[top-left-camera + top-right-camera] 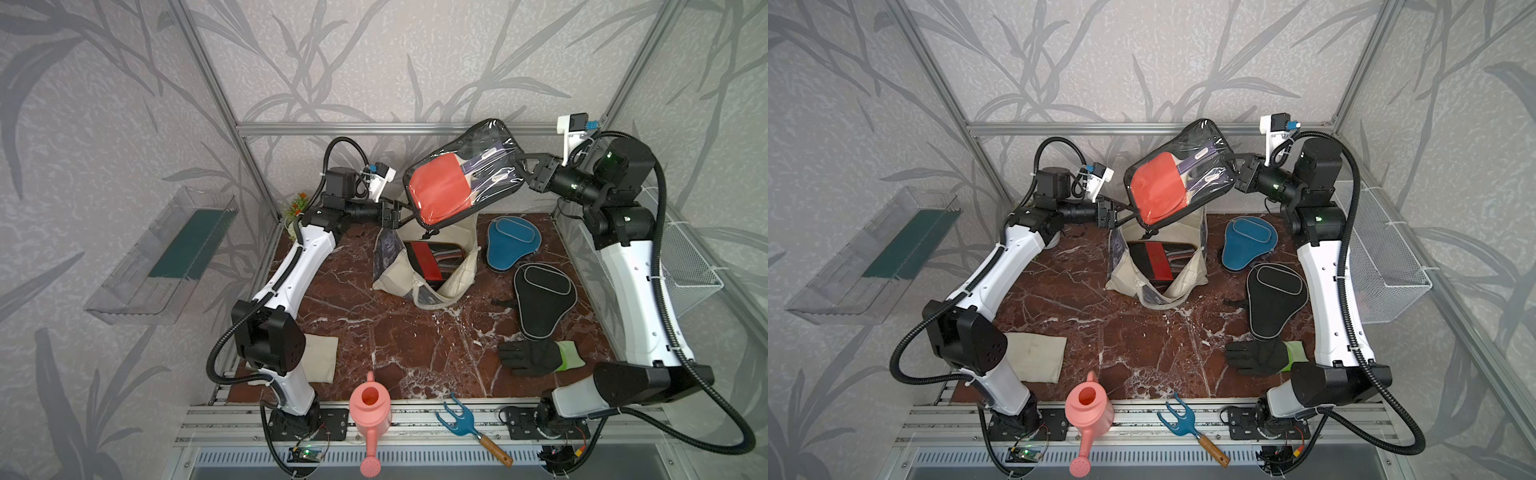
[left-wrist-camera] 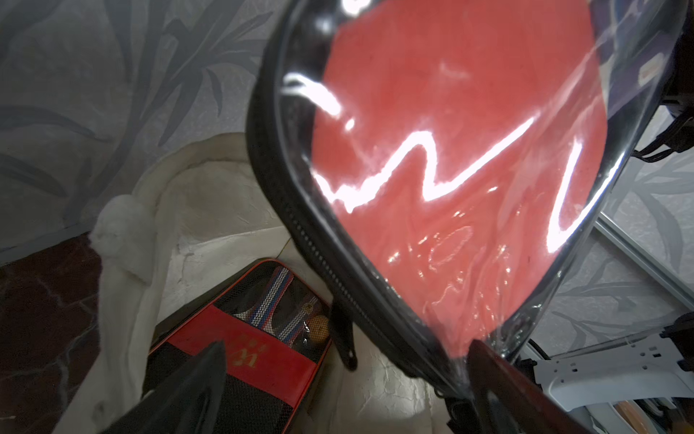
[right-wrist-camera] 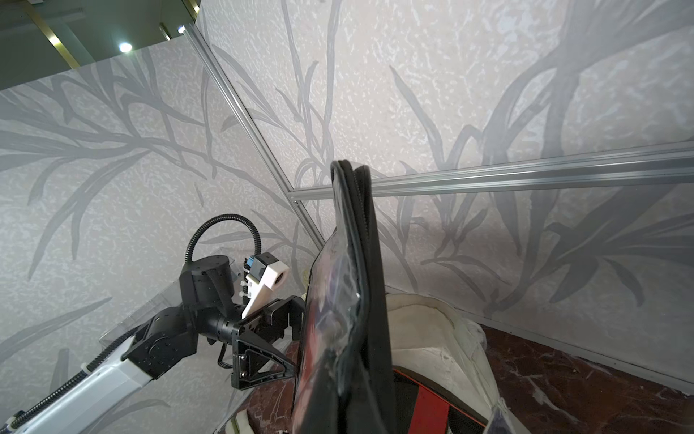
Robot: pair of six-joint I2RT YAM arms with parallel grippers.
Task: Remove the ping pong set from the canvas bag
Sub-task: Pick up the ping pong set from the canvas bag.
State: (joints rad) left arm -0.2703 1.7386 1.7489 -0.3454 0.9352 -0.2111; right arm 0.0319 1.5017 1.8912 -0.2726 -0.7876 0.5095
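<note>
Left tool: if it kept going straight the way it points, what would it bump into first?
Most likely the lower edge of the clear zip case of paddles, which hangs from the right tool above the canvas bag. It lies right before the open left tool.

In both top views a pink watering can [image 1: 370, 409] is standing on the front rail, its spout reaching out past the near edge. Near it a blue hand rake [image 1: 459, 422] is lying with its wooden handle angling toward the front. A black glove [image 1: 530, 357] with a green cuff is resting on the red marble tabletop [image 1: 395, 345]. A flat cream glove [image 1: 318, 359] is lying well apart from it. Something green, perhaps a small plant [image 1: 294, 208], is peeking out in the far corner. A white wire basket [image 1: 685, 266] is hanging on one side wall.
</note>
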